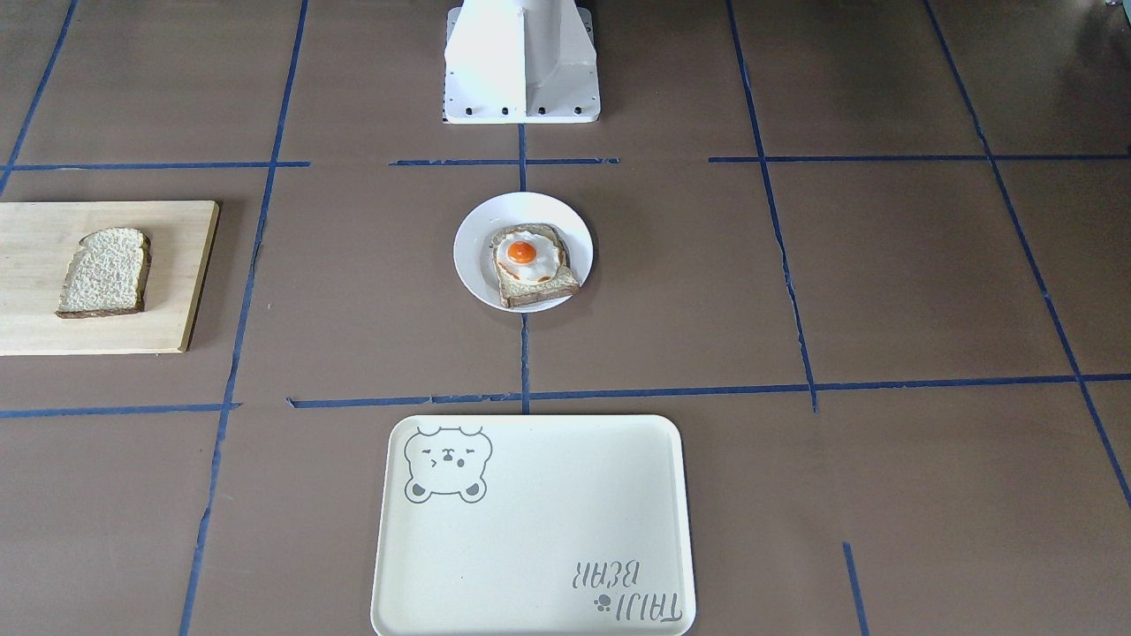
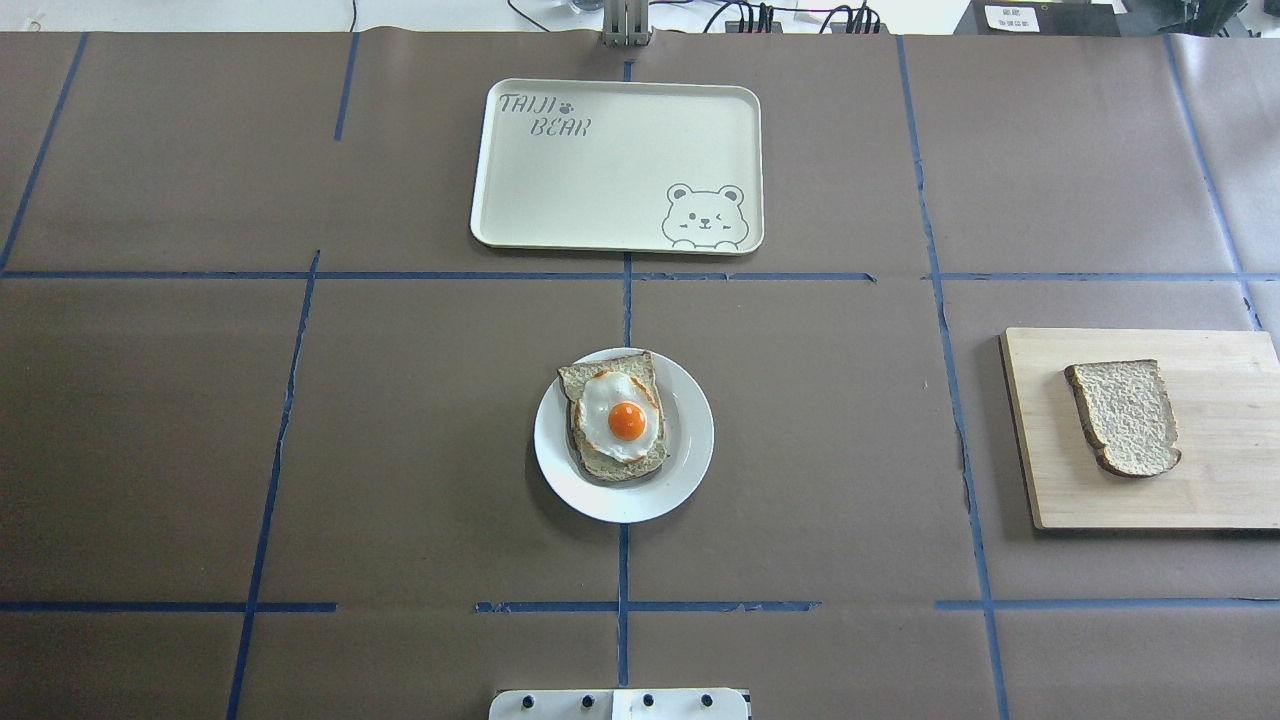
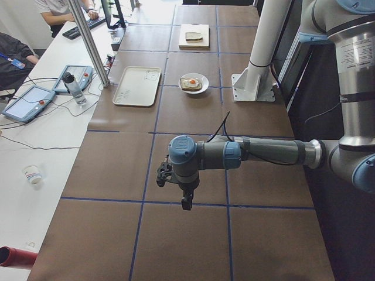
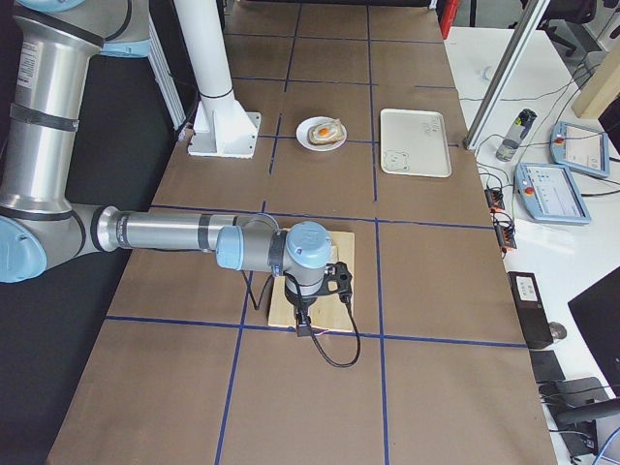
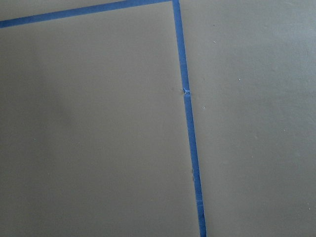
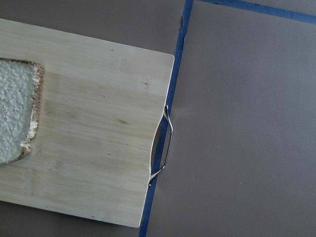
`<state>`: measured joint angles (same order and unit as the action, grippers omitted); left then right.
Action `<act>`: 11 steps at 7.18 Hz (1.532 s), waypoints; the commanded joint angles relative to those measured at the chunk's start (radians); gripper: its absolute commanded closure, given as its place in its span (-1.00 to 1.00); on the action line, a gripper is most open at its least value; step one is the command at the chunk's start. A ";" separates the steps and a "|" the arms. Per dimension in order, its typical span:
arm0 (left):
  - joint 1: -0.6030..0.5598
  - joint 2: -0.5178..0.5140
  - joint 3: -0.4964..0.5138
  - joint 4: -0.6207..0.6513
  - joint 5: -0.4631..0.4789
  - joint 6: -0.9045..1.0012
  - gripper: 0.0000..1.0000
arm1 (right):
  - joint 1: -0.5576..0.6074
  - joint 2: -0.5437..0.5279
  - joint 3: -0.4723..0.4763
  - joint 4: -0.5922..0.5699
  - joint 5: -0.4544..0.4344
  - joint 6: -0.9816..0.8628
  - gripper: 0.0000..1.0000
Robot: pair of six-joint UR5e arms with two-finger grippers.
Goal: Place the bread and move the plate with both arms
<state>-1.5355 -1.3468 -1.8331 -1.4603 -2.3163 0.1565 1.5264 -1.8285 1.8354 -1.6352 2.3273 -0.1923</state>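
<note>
Pedestal base (image 2: 620,703) sits at the near table edge. Just ahead, at table centre, is the plate (image 2: 690,455), with egg toast (image 2: 620,425) on it. Level with the plate, off to the robot's right and well apart from it, the bread (image 2: 1125,417) lies pale face up on a wooden board (image 2: 1220,480). Right gripper (image 4: 302,329) hangs above the board's outer end; cannot tell whether clenched or released. Left gripper (image 3: 186,203) hangs over the taped brown table cover (image 3: 176,246) at the opposite end; grip likewise cannot be told. Farthest out is the bear tray (image 2: 600,170).

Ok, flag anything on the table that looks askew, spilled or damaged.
Nothing spilled or broken: bread flat on the cutting board, egg toast on the plate, tray straight. Only the blue tape grid has gaps.
</note>
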 commanded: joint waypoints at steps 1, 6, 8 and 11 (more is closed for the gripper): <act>0.003 0.000 -0.002 0.000 0.000 -0.002 -1.00 | -0.002 0.009 0.002 0.002 0.000 -0.001 -1.00; 0.023 0.000 -0.002 0.002 -0.002 -0.002 -1.00 | -0.150 0.000 -0.051 0.313 0.112 0.435 -0.99; 0.023 0.000 -0.003 0.002 -0.002 -0.002 -1.00 | -0.225 0.000 -0.158 0.661 0.112 0.723 -0.99; 0.025 0.000 -0.003 0.002 -0.002 -0.002 -1.00 | -0.406 0.003 -0.214 0.980 0.057 1.096 -0.87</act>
<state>-1.5113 -1.3468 -1.8361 -1.4594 -2.3179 0.1549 1.1975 -1.8278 1.6341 -0.7604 2.4128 0.7628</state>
